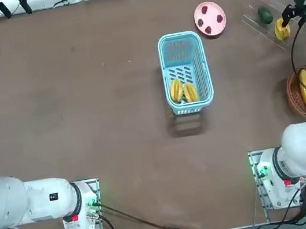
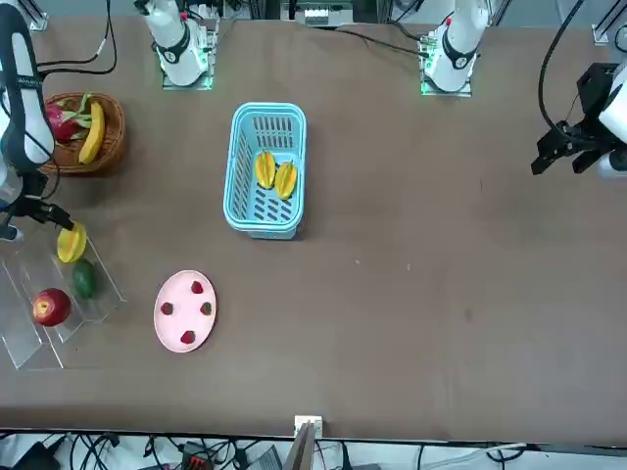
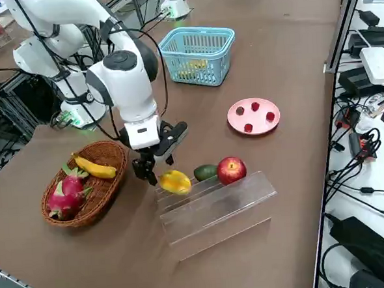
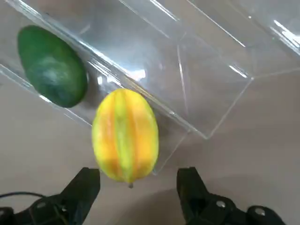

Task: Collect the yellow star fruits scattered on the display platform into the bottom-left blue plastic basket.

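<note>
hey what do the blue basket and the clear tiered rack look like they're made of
The blue plastic basket looks like moulded plastic: uniform light blue, slotted walls, rounded corners, slight sheen. The display platform looks like glossy clear acrylic, possibly glass: the table shows through and only bright straight edges catch light. The right gripper, open, hovers by it.

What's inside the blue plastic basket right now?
Two yellow star fruits lie side by side at one end of the blue plastic basket; the rest of its floor shows bare. The third star fruit sits on the display platform, just ahead of the open right claw.
</note>
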{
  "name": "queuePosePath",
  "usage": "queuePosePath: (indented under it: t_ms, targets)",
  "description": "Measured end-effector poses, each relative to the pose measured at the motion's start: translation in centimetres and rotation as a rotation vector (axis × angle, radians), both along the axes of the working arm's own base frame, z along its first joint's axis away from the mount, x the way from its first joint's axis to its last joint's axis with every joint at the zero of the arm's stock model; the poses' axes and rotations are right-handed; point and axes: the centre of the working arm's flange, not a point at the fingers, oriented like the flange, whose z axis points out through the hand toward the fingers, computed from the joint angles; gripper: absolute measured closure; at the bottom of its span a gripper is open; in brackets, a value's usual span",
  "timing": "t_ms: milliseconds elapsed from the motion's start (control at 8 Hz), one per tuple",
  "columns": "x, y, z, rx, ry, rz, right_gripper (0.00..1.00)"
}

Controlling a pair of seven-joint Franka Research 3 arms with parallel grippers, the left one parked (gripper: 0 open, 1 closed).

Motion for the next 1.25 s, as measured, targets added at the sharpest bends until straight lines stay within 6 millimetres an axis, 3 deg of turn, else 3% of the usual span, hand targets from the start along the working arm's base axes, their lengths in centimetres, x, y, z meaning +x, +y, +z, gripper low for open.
queuePosePath:
  t_ms: [250, 500, 1250]
  targets:
    - [-0.7, -1.0, -1.1, 0.011, -0.016, -0.034, 0.0]
    - [-0.3, -0.5, -2.2, 0.05, -0.04, -0.069, 0.0]
    - [0.8, -0.1, -2.3, 0.047, -0.078, -0.062, 0.02]
